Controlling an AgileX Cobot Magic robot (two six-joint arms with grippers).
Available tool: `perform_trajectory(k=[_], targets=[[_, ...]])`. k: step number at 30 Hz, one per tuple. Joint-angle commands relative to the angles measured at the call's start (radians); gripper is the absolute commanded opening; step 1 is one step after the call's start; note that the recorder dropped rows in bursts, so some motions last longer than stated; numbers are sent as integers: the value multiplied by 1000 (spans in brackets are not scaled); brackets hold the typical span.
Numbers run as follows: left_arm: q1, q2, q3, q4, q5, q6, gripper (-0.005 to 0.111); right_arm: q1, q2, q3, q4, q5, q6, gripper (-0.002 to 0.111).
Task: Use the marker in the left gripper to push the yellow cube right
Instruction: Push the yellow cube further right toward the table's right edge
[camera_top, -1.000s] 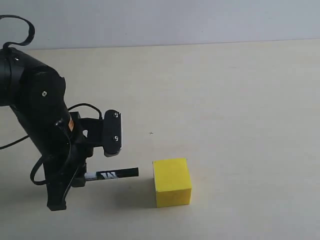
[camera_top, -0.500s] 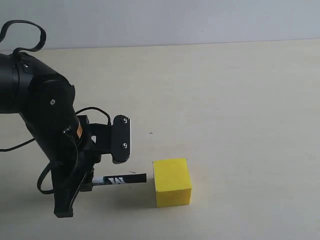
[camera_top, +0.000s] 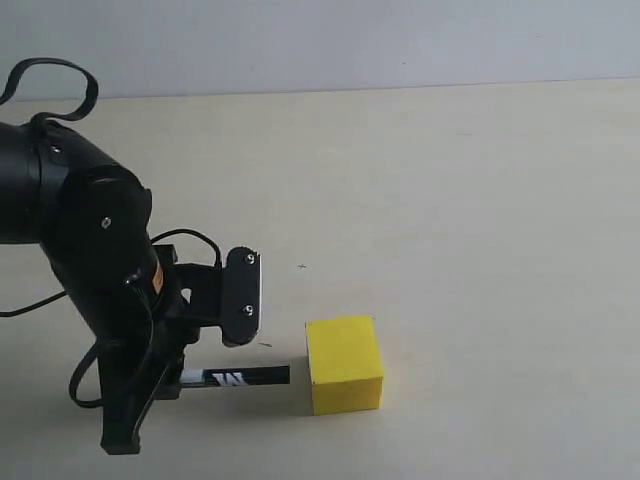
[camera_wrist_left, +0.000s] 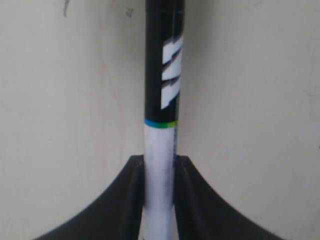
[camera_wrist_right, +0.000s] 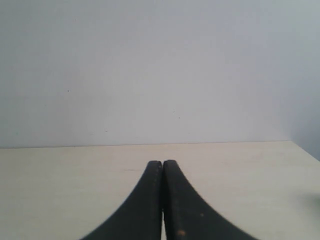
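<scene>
The yellow cube (camera_top: 344, 363) rests on the beige table near the front, a little right of centre. My left gripper (camera_top: 190, 378) is shut on the marker (camera_top: 238, 377), which lies level just above the table and points right. Its black cap end stops a small gap short of the cube's left face. In the left wrist view the marker (camera_wrist_left: 163, 100) runs straight out between the black fingers (camera_wrist_left: 131, 200), which grip its white barrel; the cube is out of that view. My right gripper (camera_wrist_right: 162, 165) is shut with nothing in it and does not show in the exterior view.
The beige table (camera_top: 480, 200) stretches right and back from the cube to a pale wall. A black cable (camera_top: 50, 75) loops above the left arm at the far left.
The left arm has dropped lower and edged right, carrying the marker down toward the table and nearer the cube's left face. The cube has not moved.
</scene>
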Motion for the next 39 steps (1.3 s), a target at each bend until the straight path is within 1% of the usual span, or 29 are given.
perform_trajectory(k=[1,4,5,8,9,10,12,15,17,18,21,27,32,39], targets=[[-5,-2,9,-10,-22,-8,0,2,-5,5,1,-6,-1,0],[-9,-2,9,-24,-70,-8,0,2,-5,5,1,-6,-1,0],[-21,-2,0,-42,-90,-3,0,2,-5,5,1,-6,-1,0],[-111,-2,-41,-65,-131,-1,0,2,-5,5,1,-6,-1,0],[-124,-2,-54,-60,-131,-1,0,2,-5,5,1,-6,-1,0],[-122,-2,-65,-58,-128,-6,0,2,-5,5,1,-6,-1,0],[-94,-2,-67,-58,-115,-6,0,2,-5,5,1,-6,-1,0],[-39,-2,-67,-55,-72,-14,0,2,-5,5,1,-6,-1,0],[-10,-2,-67,-55,-39,-64,0,2,-5,5,1,-6,-1,0],[-7,-2,-67,-55,-29,-80,0,2,-5,5,1,-6,-1,0],[-9,-2,-49,-55,-6,-85,0,2,-5,5,1,-6,-1,0],[-52,37,-19,-53,-12,-76,0,2,-5,5,1,-6,-1,0],[-52,38,-19,-53,-67,-76,0,2,-5,5,1,-6,-1,0],[-54,47,-21,-53,-91,-76,0,2,-5,5,1,-6,-1,0]])
